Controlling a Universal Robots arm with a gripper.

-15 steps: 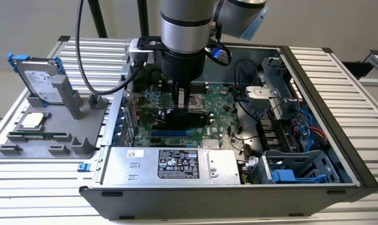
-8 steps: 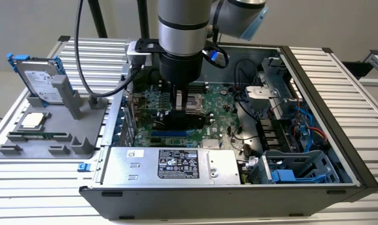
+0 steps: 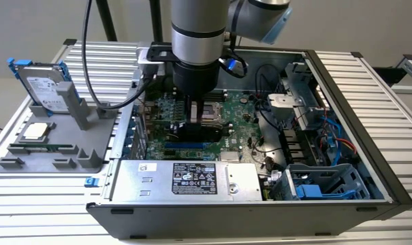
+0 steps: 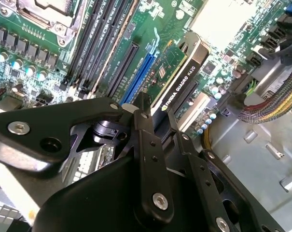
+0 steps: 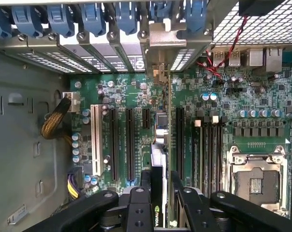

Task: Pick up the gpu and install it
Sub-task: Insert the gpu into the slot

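My gripper [image 3: 195, 120] is down inside the open computer case [image 3: 369, 153], over the green motherboard [image 3: 240, 127]. It is shut on the gpu [image 4: 177, 79], a card with a green board on one face and a black shroud on the other. In both wrist views the black fingers [image 4: 148, 140] clamp the card's middle. The gpu [image 5: 159, 159] stands edge-on along the expansion slots, its far end reaching the rear bracket openings [image 5: 158, 53]. A blue slot [image 4: 138, 72] lies right beside it. Whether the card's edge sits in a slot I cannot tell.
The power supply [image 3: 185, 178] fills the case's near side and a drive cage [image 3: 321, 184] stands at the exterior view's right. The processor socket [image 5: 254, 181] and memory slots [image 5: 208, 145] lie beside the card. Outside, a grey fixture [image 3: 49, 153] carries a hard drive [image 3: 46, 87].
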